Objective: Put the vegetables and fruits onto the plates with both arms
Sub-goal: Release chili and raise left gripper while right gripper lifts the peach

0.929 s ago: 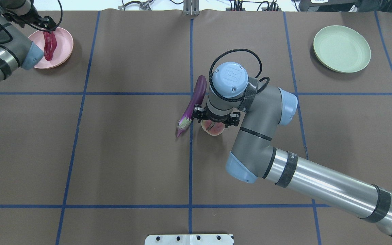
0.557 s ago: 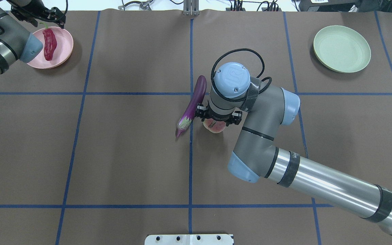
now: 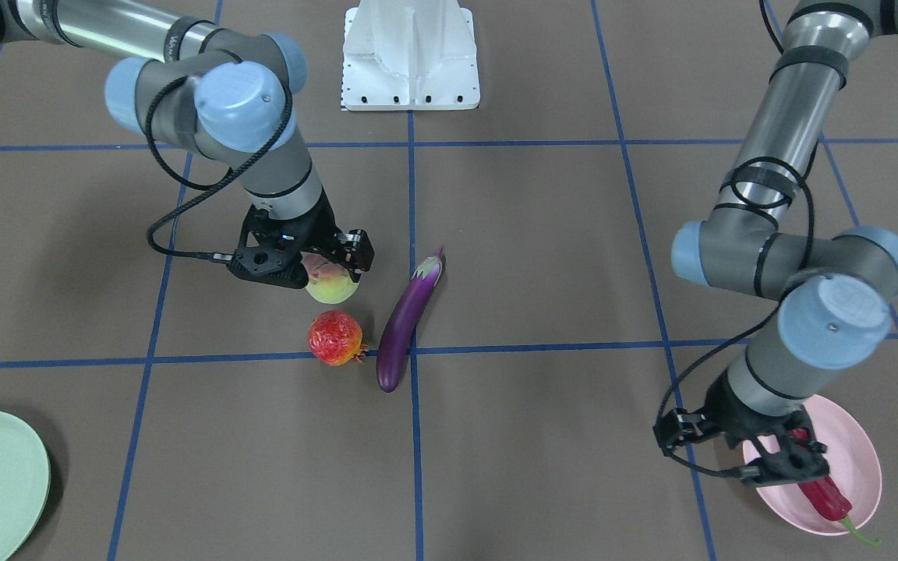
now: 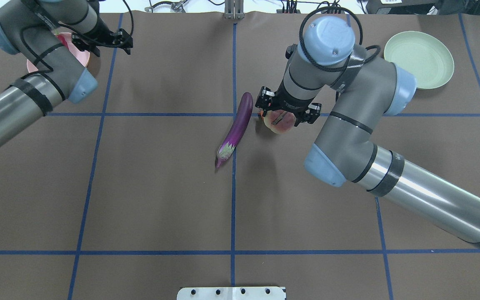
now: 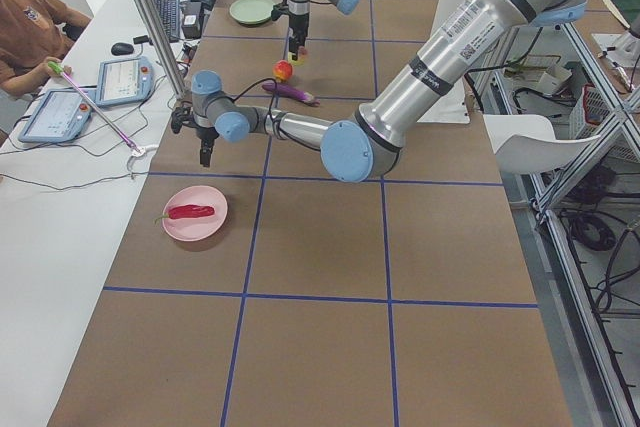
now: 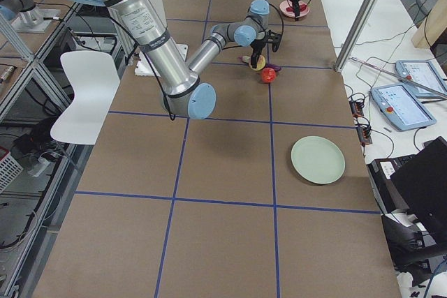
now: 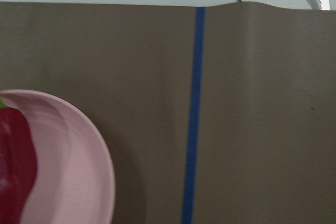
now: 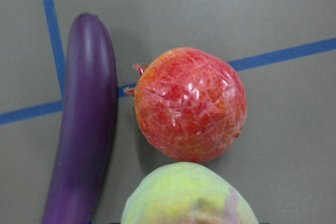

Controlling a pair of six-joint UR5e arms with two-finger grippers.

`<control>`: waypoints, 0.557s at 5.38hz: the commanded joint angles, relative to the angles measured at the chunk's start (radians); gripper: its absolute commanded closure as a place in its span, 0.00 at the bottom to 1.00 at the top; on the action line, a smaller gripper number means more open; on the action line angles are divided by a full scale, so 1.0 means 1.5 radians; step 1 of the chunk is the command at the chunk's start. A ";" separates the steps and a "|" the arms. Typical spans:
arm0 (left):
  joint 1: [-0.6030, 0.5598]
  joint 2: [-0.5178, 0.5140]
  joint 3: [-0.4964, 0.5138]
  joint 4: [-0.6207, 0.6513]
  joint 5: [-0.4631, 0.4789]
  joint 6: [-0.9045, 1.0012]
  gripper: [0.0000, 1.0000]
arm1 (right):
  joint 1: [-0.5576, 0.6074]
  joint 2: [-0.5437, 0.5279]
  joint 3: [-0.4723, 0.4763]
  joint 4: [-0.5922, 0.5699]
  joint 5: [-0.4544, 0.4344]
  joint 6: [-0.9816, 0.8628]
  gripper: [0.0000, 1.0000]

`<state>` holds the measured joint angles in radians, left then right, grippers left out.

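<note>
Peach (image 3: 332,287) was gripped in the right tool (image 3: 316,269), with the jaws closed on its sides. It was clear of the surface (image 4: 161,187). Pomegranate (image 3: 334,337) sat on the surface just beside the peach, its crown pointing at the eggplant (image 4: 240,121). Eggplant lay close along a blue tape line (image 4: 232,208). Chili pepper (image 3: 823,492) lay on the pink plate (image 3: 858,460), green stem past the rim. Left tool (image 3: 784,466) hung over that plate's edge; it was open. Green plate (image 4: 419,54) stood well apart from the fruit, near the surface's far right corner.
</note>
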<state>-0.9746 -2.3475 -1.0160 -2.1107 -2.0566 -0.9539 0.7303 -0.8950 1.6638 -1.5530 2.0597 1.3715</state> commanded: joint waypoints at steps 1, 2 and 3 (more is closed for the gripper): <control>0.057 -0.006 -0.105 0.072 -0.041 -0.053 0.00 | 0.064 -0.021 0.048 -0.019 0.070 -0.001 1.00; 0.096 -0.024 -0.135 0.093 -0.048 -0.098 0.00 | 0.122 -0.026 0.051 -0.020 0.102 -0.021 1.00; 0.152 -0.057 -0.140 0.092 -0.033 -0.122 0.00 | 0.177 -0.044 0.067 -0.020 0.104 -0.082 1.00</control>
<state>-0.8145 -2.3947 -1.2083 -1.9819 -2.1169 -1.0993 0.9219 -0.9410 1.7465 -1.5824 2.2018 1.3146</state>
